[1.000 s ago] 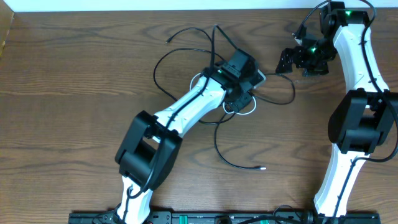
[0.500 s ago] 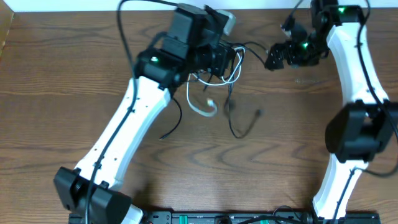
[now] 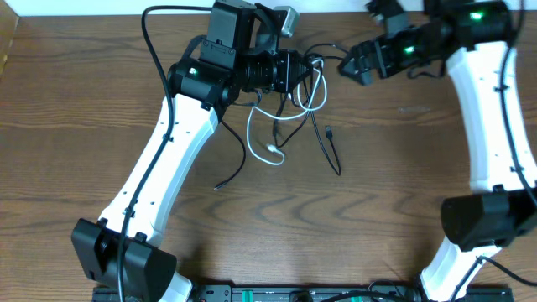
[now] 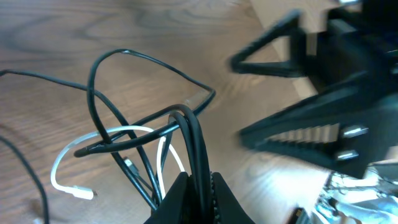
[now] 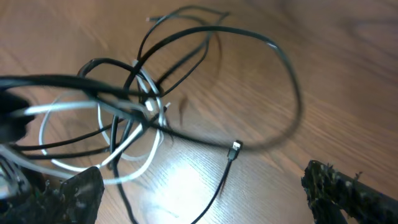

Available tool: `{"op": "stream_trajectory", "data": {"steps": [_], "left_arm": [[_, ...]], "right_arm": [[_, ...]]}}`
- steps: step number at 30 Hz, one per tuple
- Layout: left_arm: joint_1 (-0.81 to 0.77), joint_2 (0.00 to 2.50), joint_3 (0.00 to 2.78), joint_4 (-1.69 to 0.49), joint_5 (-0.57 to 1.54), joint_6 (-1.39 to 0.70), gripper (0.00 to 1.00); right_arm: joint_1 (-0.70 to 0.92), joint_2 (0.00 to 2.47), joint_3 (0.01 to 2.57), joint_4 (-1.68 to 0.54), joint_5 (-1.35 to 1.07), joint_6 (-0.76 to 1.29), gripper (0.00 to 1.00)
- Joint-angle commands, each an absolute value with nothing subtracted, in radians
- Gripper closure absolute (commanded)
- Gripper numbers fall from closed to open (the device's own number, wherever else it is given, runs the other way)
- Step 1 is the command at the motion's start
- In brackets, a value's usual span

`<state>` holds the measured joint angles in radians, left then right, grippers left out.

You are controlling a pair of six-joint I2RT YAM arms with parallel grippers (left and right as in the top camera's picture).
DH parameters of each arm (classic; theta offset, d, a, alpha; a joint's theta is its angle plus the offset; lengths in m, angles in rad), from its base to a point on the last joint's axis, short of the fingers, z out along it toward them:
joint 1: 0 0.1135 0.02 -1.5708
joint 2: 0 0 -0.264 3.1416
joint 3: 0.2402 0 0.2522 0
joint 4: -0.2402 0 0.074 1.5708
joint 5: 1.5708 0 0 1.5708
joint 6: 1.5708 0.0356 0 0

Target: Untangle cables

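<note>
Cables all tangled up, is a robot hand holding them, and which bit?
Yes. The left gripper is shut on the cables, pinching a few black strands mid-length, not the plugs. The right gripper is open, holding nothing.

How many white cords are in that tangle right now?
1. The white cable loops through the black cables pinched in the left gripper, with its plug end at the bundle's lower left in the overhead view. Another could be hidden behind the gripper.

You have the cables [image 3: 309, 87] tangled in one bunch: several thin black cords [image 4: 198, 143] looped through one white cord [image 3: 273, 150], drawn together at one point, plug ends trailing loose.
</note>
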<state>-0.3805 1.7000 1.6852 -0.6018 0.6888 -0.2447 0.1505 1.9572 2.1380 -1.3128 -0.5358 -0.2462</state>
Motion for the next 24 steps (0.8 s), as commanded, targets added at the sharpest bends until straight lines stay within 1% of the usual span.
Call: {"op": "stream_trajectory", "data": {"steps": [1,4,9,12,14,15,18,19,24], "left_arm": [[-0.376,1.699,1.690,-0.610,0.766,-0.261,0.92],[-0.376,1.698,1.690,-0.626,0.778,-0.261,0.92],[-0.376,1.698,1.690,-0.664,0.779,-0.260,0.92],[-0.376,1.698,1.690,-0.681,0.779,-0.260,0.92],[-0.376,1.698,1.690,-0.687,0.778,-0.260,0.92],[-0.376,1.698,1.690,-0.690,0.778,-0.260,0.92],[-0.376,1.698,1.690,-0.704,0.778,-0.260,0.92],[-0.376,1.698,1.690,-0.707,0.778,-0.260,0.92],[-0.362,1.698,1.690,-0.723,0.768,-0.229,0.92]], "right_arm": [[0.193,2.004,2.131,-1.317,-0.509,-0.336,0.01],[0.222,2.040,2.131,-1.316,-0.410,-0.350,0.04],[0.251,2.099,2.131,-1.315,-0.343,-0.416,0.19],[0.252,2.124,2.131,-1.296,-0.342,-0.420,0.40],[0.251,2.126,2.131,-1.281,-0.342,-0.420,0.56],[0.250,2.126,2.131,-1.274,-0.342,-0.420,0.66],[0.245,2.125,2.132,-1.253,-0.337,-0.410,0.90],[0.241,2.125,2.132,-1.244,-0.325,-0.387,0.99],[0.193,2.125,2.132,-1.218,-0.189,-0.179,0.99]]}}
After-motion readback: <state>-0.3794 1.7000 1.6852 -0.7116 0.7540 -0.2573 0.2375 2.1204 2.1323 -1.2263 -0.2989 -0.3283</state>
